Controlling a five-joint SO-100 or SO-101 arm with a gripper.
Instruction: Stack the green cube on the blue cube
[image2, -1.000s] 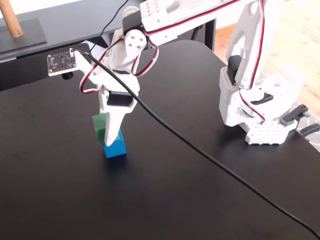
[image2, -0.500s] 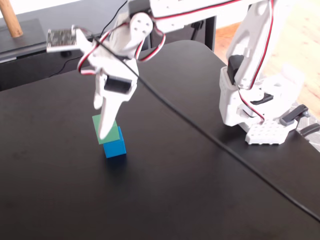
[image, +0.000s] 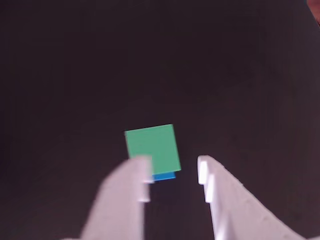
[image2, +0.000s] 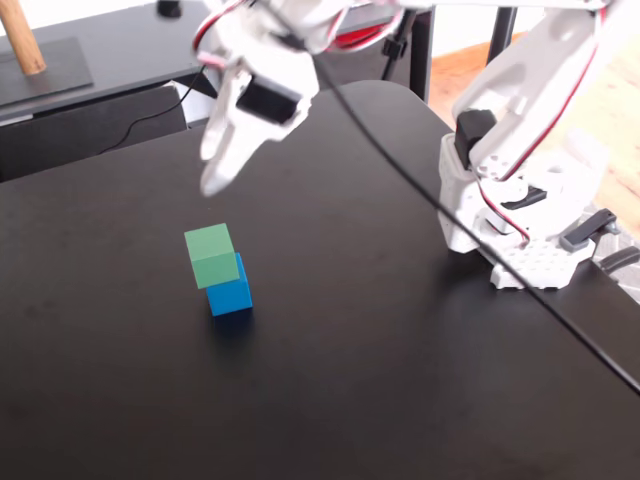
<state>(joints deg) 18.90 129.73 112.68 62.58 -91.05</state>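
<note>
The green cube (image2: 212, 255) rests on top of the blue cube (image2: 231, 292) on the black table, shifted a little to the left in the fixed view so it overhangs. From above, the wrist view shows the green cube (image: 152, 148) covering nearly all of the blue cube (image: 164, 176), of which only a thin strip shows. My gripper (image2: 215, 180) hangs well above the stack and apart from it, closing and holding nothing. In the wrist view my gripper (image: 174, 176) has its white fingers at the bottom edge.
The arm's white base (image2: 520, 220) stands at the right of the black table (image2: 330, 380). A black cable (image2: 480, 250) runs across the table to the lower right. A dark shelf with a wooden post (image2: 22, 40) lies behind at the upper left.
The gripper has let go of the green cube and risen up and away from the stack. The green cube stays on the blue one.
</note>
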